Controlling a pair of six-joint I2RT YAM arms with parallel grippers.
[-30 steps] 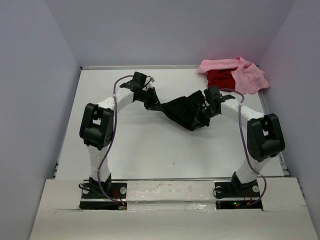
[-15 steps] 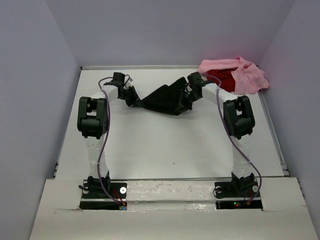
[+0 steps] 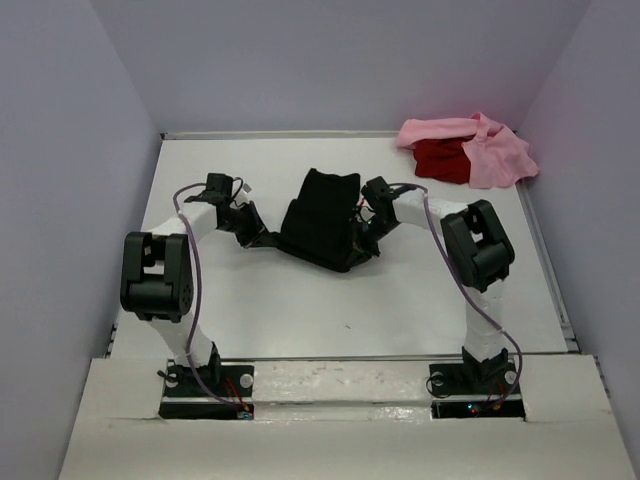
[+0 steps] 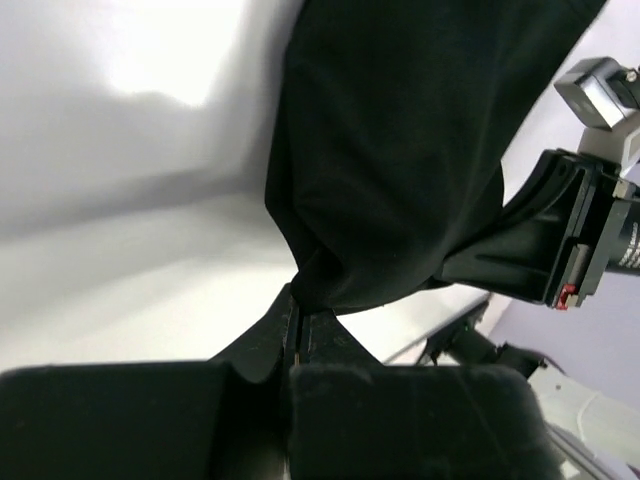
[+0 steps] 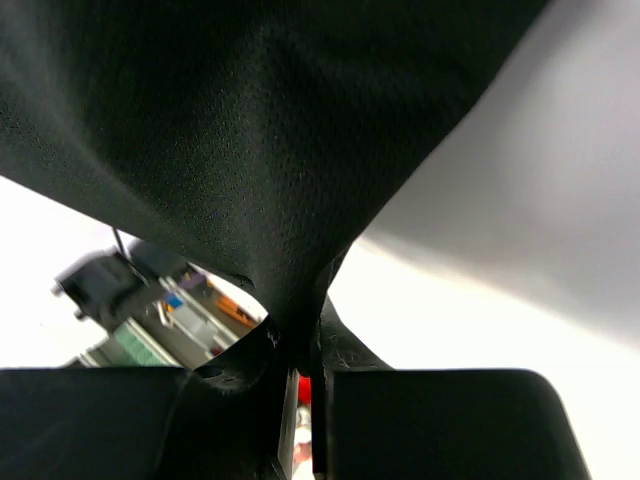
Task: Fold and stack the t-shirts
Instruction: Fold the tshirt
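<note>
Folding barely begun: the plain black cloth t-shirt (image 3: pixel 320 220) hangs mid-table between left gripper (image 3: pixel 256 232) and right gripper (image 3: pixel 366 226), each pinching an edge. Light pink cloth shirt (image 3: pixel 492 152) and red cloth shirt (image 3: pixel 440 160) (heaped together, far right corner) await; nothing stacked.

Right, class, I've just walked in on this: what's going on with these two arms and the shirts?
Both arms are handling the black t-shirt. The left pincer and the right pincer are each shut on an edge of it, holding it spread between them over the middle of the table. The pink t-shirt and the red t-shirt lie crumpled together in the far right corner, not yet folded.
</note>
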